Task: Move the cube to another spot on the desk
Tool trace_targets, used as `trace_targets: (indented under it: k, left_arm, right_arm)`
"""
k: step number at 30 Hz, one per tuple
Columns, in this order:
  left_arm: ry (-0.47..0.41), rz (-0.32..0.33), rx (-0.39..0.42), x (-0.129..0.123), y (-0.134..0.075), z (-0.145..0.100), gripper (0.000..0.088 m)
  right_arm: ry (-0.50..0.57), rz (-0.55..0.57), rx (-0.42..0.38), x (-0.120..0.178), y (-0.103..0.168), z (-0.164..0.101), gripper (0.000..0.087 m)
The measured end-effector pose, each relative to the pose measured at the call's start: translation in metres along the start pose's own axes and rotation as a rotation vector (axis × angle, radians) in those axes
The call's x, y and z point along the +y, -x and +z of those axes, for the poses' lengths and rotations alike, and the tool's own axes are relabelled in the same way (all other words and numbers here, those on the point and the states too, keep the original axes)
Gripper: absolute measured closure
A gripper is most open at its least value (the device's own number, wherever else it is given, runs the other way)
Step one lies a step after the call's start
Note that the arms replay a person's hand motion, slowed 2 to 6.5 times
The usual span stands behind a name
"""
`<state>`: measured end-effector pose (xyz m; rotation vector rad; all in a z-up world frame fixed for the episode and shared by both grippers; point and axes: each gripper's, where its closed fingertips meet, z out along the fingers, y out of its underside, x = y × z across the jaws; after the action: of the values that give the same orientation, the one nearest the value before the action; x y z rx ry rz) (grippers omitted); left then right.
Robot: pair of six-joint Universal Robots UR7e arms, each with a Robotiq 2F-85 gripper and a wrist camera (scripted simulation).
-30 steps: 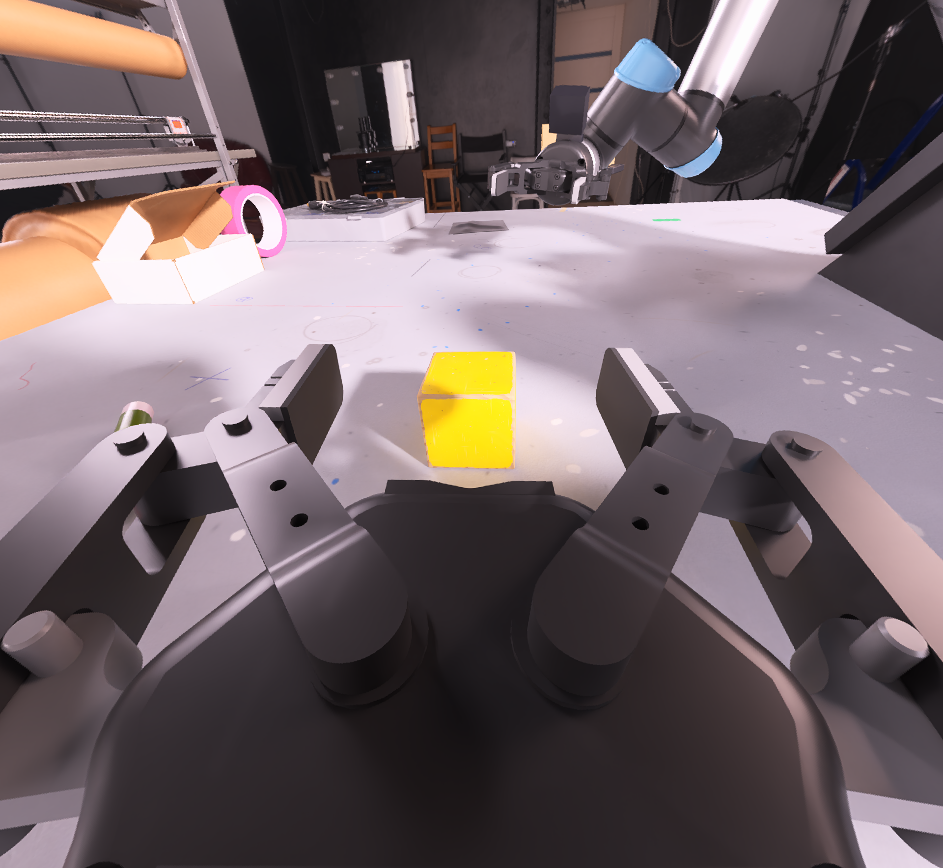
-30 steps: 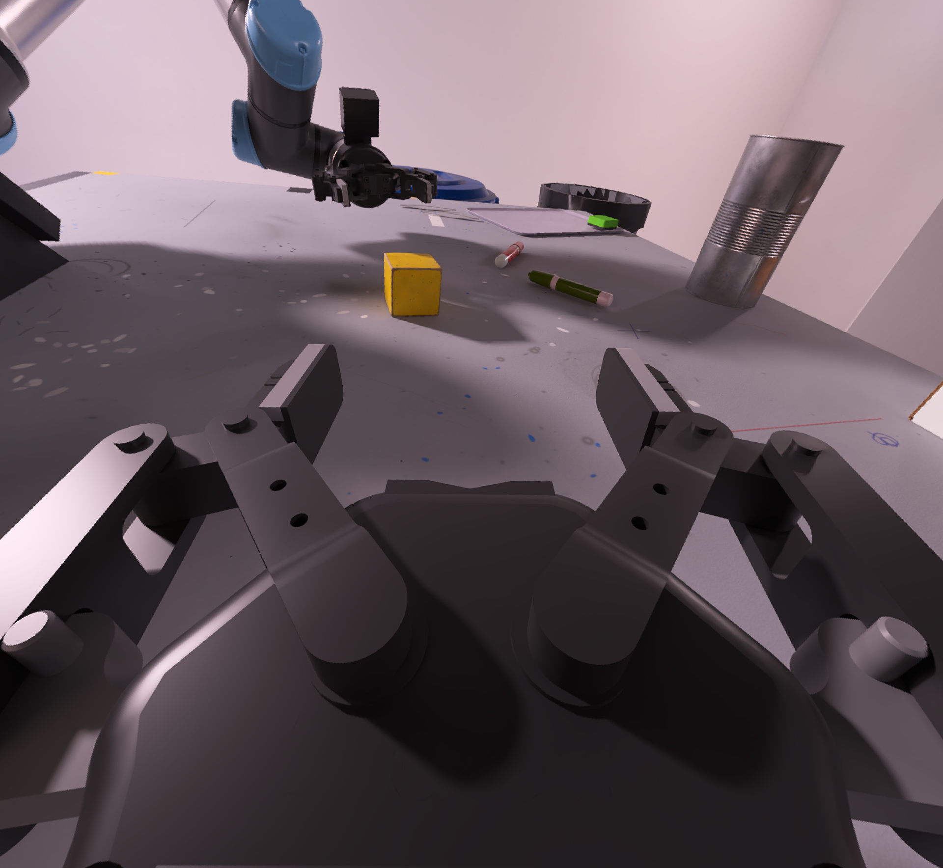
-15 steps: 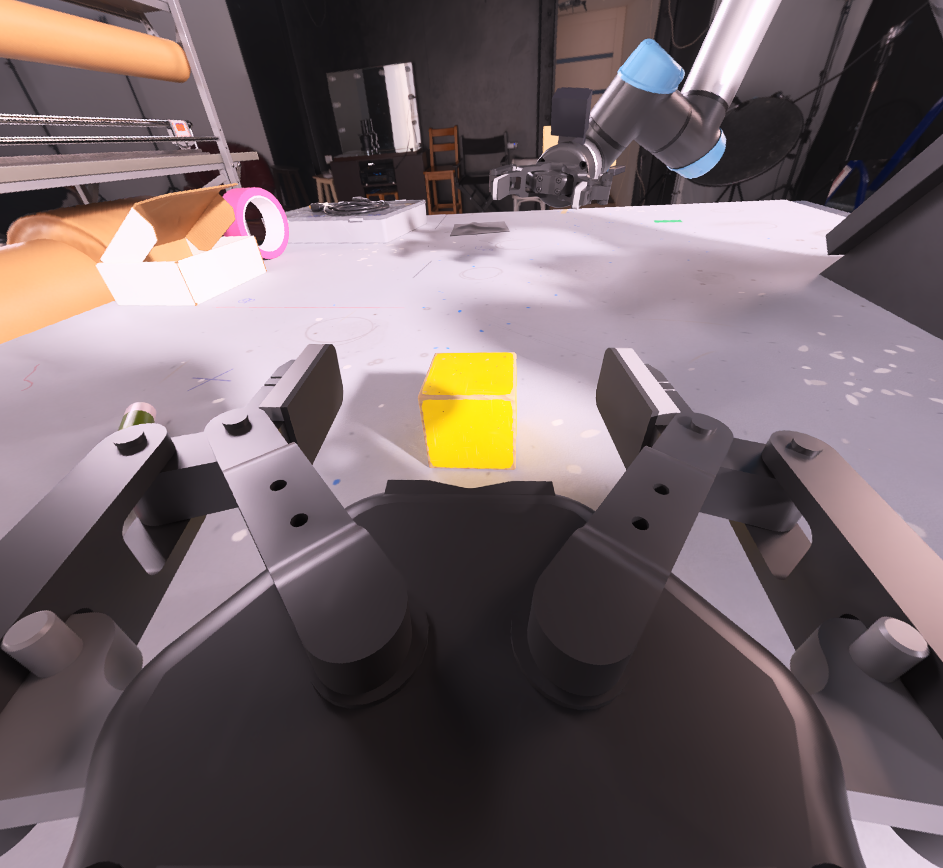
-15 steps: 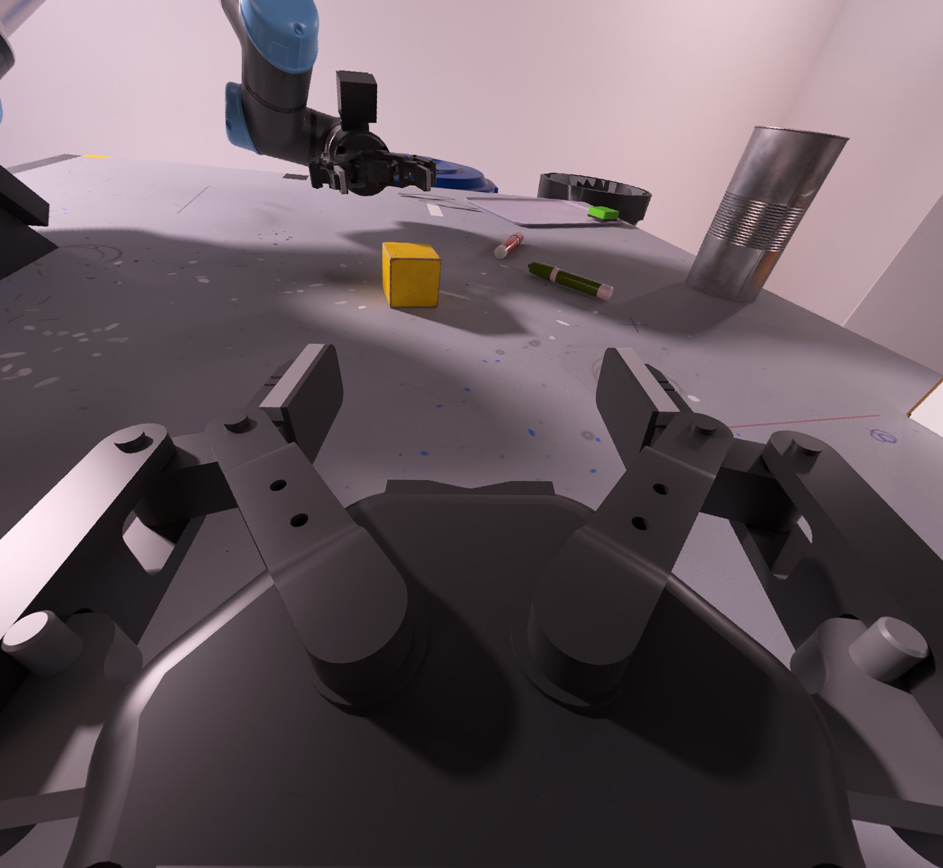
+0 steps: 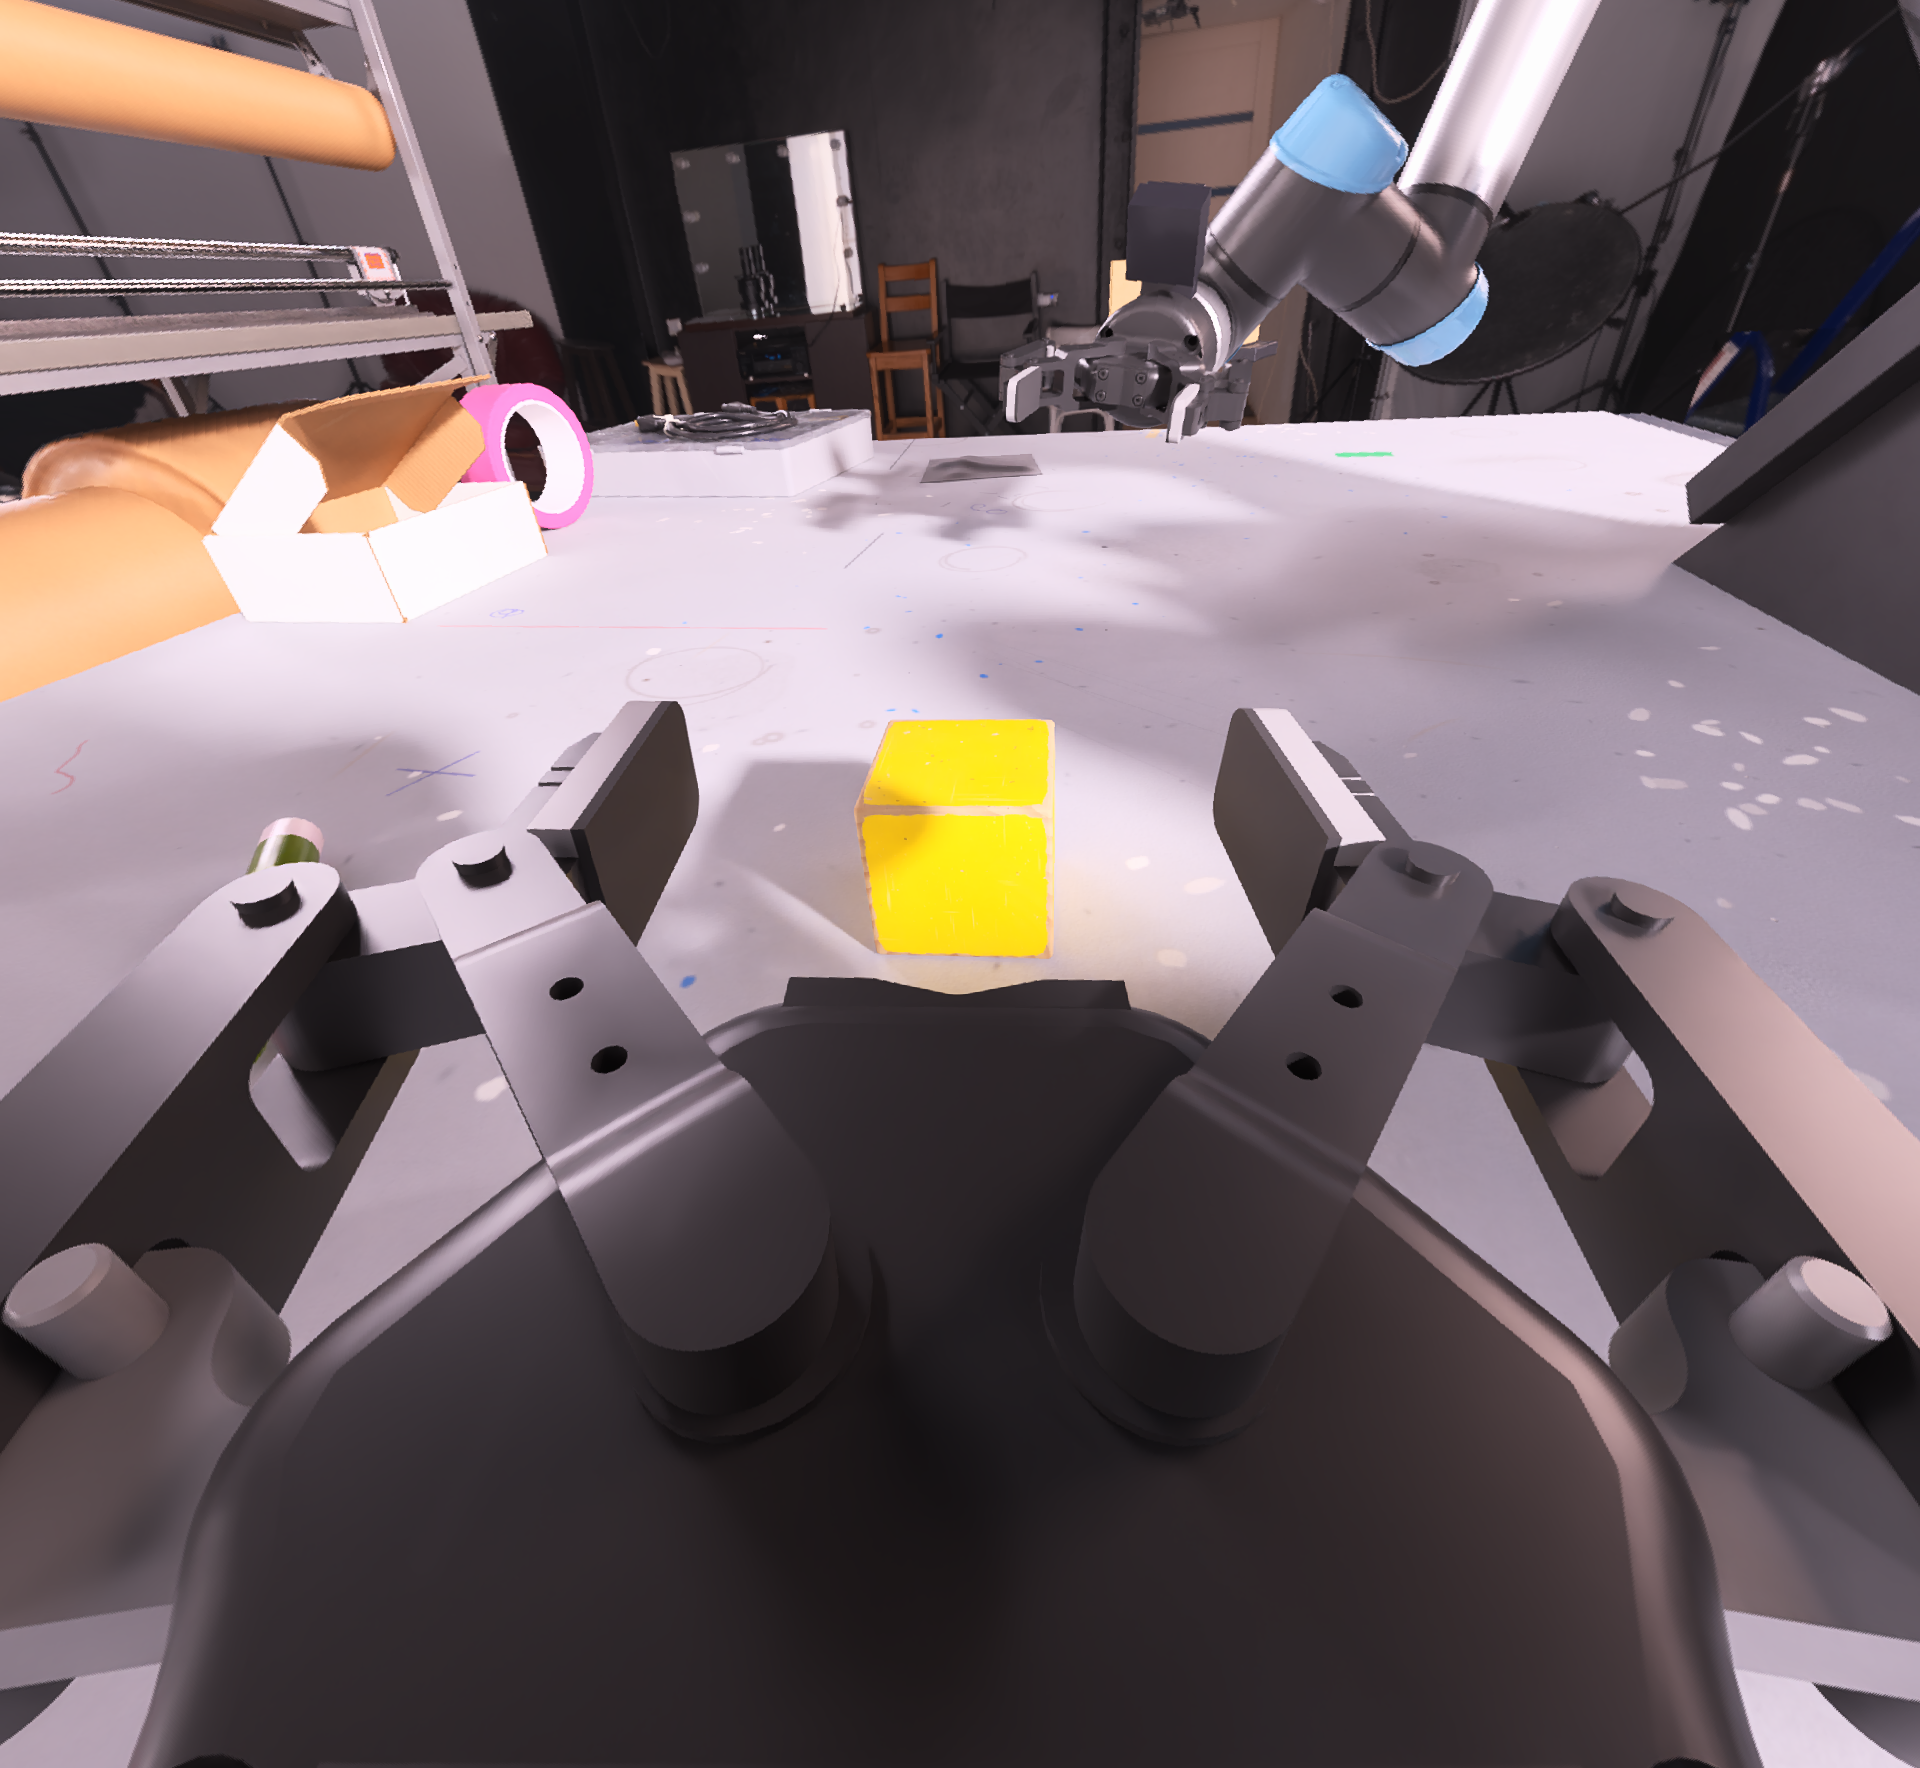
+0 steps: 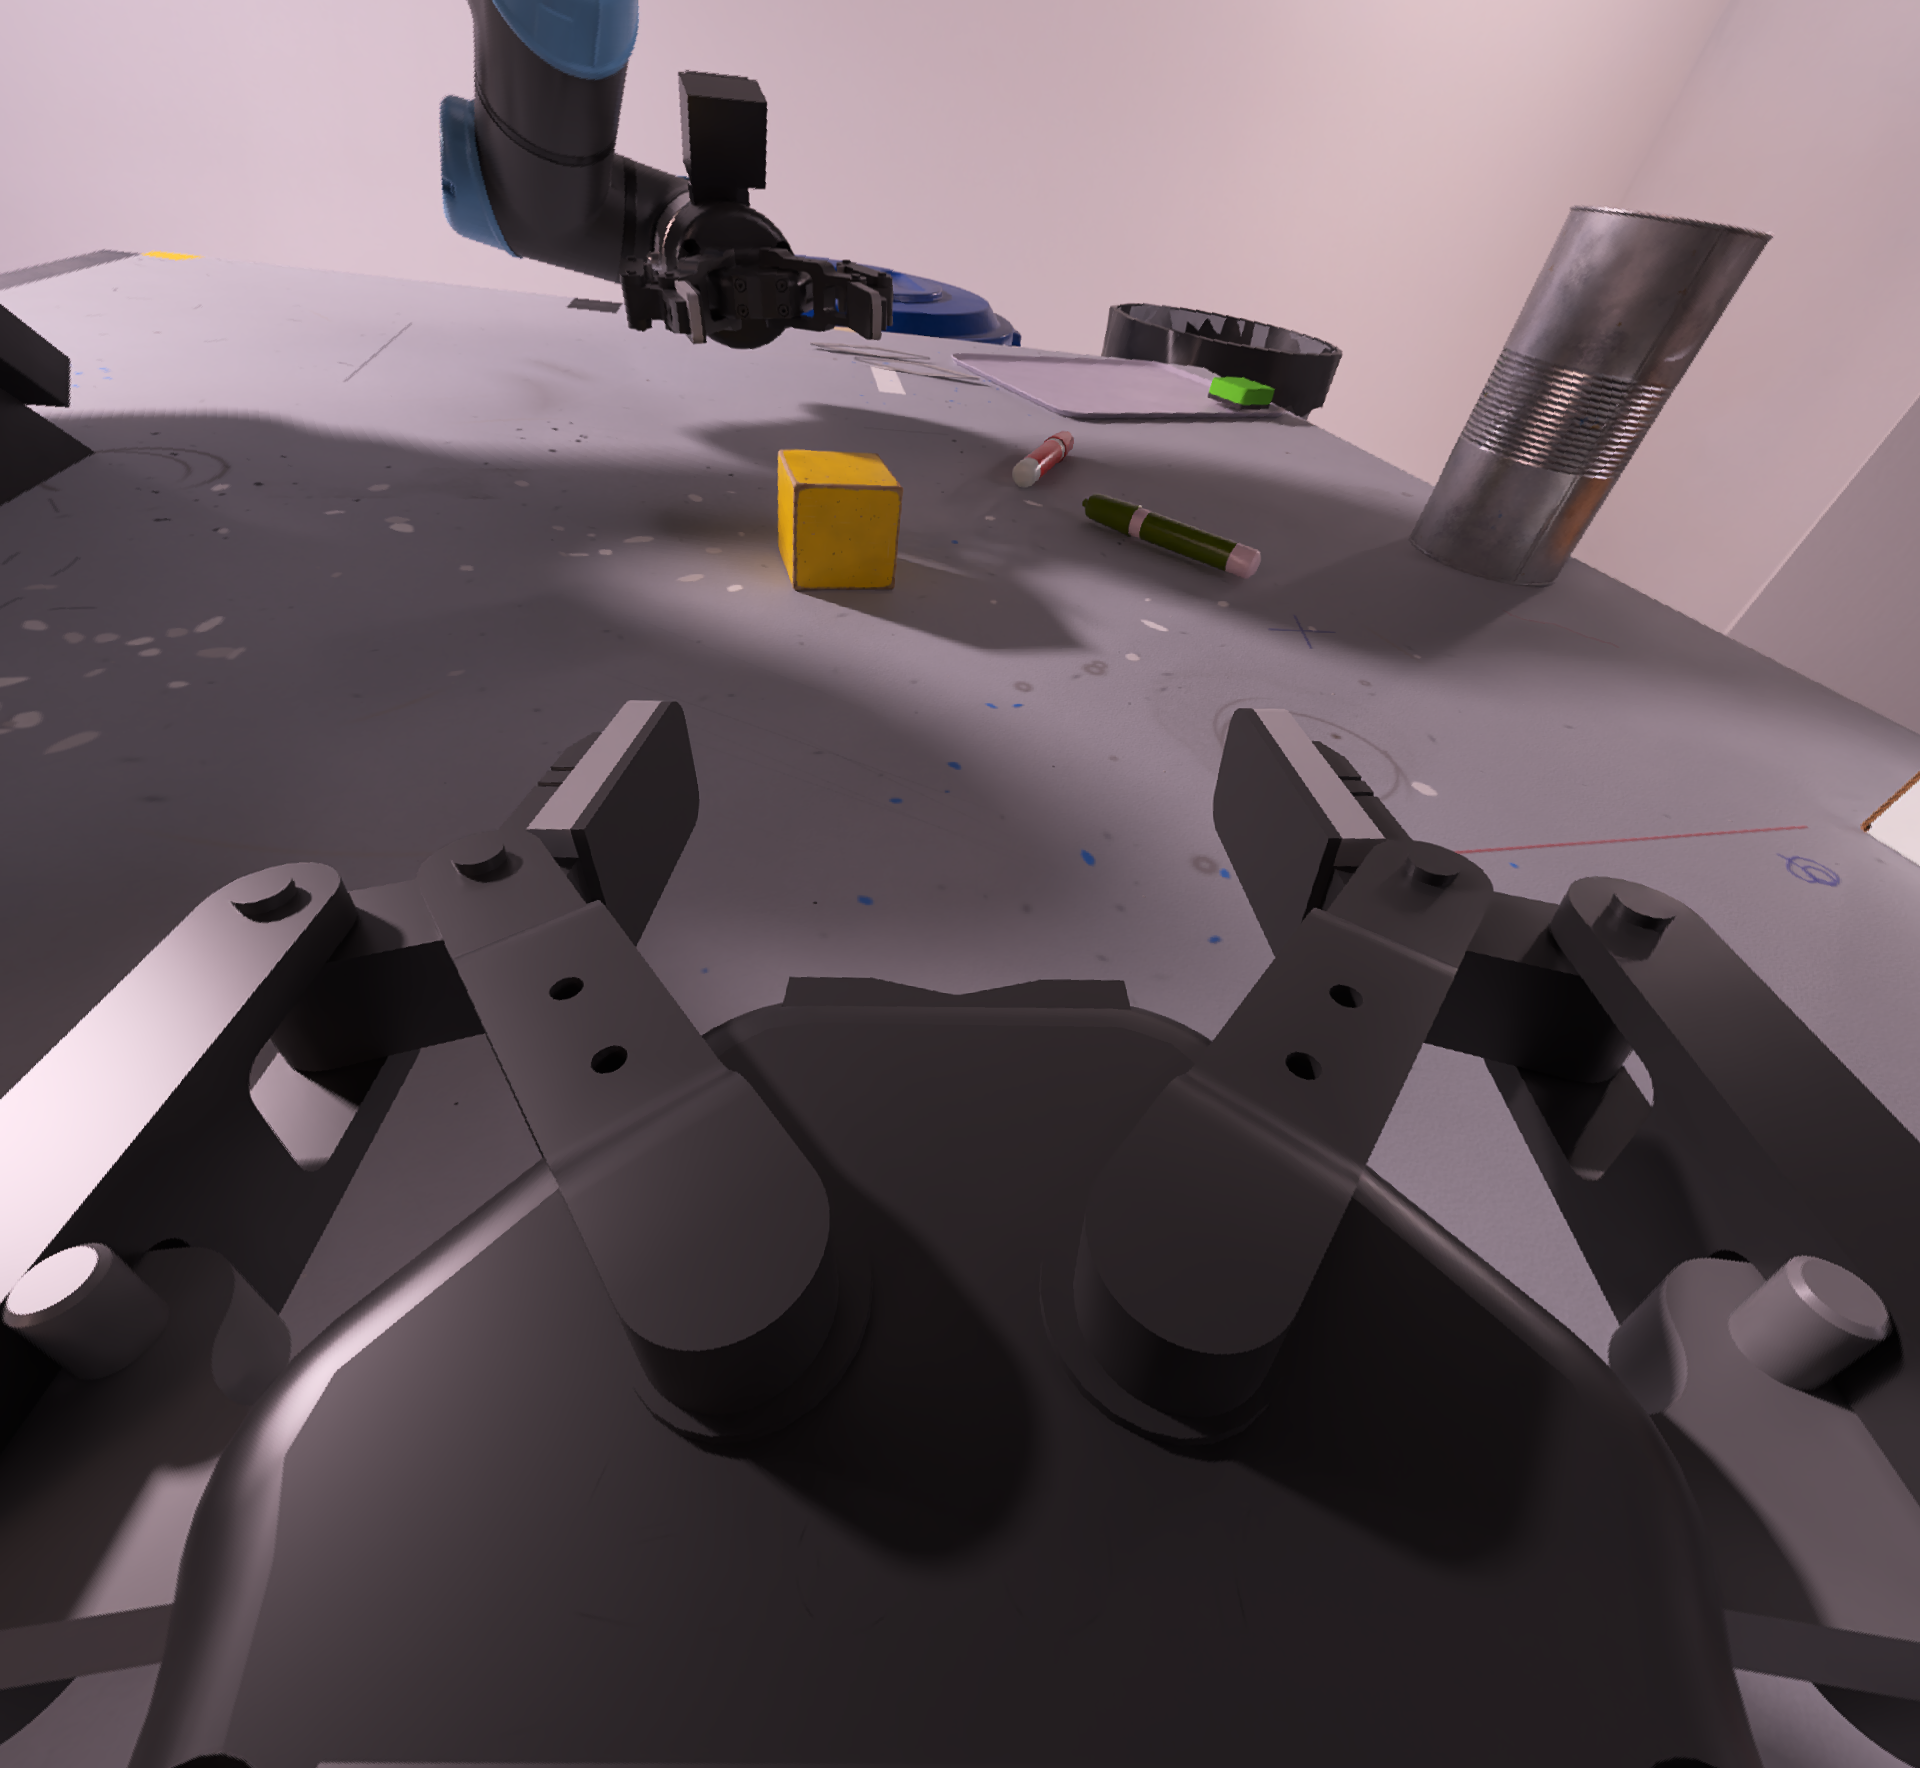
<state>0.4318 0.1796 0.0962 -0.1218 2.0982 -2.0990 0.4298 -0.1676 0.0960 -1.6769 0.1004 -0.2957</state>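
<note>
Left wrist view: the left claw [image 5: 956,788] is hanging spread wide, the yellow cube [image 5: 958,840] sitting on the speckled white desk [image 5: 1351,658] between its fingers, untouched. No writing is reading clearly.

Right wrist view: the right claw [image 6: 956,788] is gaping empty, the cube [image 6: 837,519] lying well ahead beside a green marker [image 6: 1171,534].

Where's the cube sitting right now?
The yellow cube rests on the desk, centred between the open left gripper jaws, untouched; in the right wrist view, left of the green marker.

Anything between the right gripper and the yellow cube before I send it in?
Nothing: the right wrist view shows only bare, speckled desk between the right gripper and the yellow cube. The green marker lies off that line.
</note>
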Motion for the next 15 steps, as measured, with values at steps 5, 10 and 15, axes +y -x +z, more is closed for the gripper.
trace_targets:
  k: [5,10,15]
  left_arm:
    - [0.0,-0.001,-0.001,0.0,0.0002,-0.0001,0.0023]
    - [-0.001,-0.002,-0.002,-0.0001,0.0004,-0.0002,0.0023]
    - [-0.005,-0.002,0.0,-0.0007,0.0002,-0.0007,0.0023]
  right_arm:
    - [0.014,-0.001,-0.007,0.0018,0.0009,0.0012,0.002]
    - [0.006,0.002,-0.009,0.0011,0.0009,0.0007,0.002]
    - [-0.008,0.002,-0.006,-0.0004,0.0005,-0.0006,0.002]
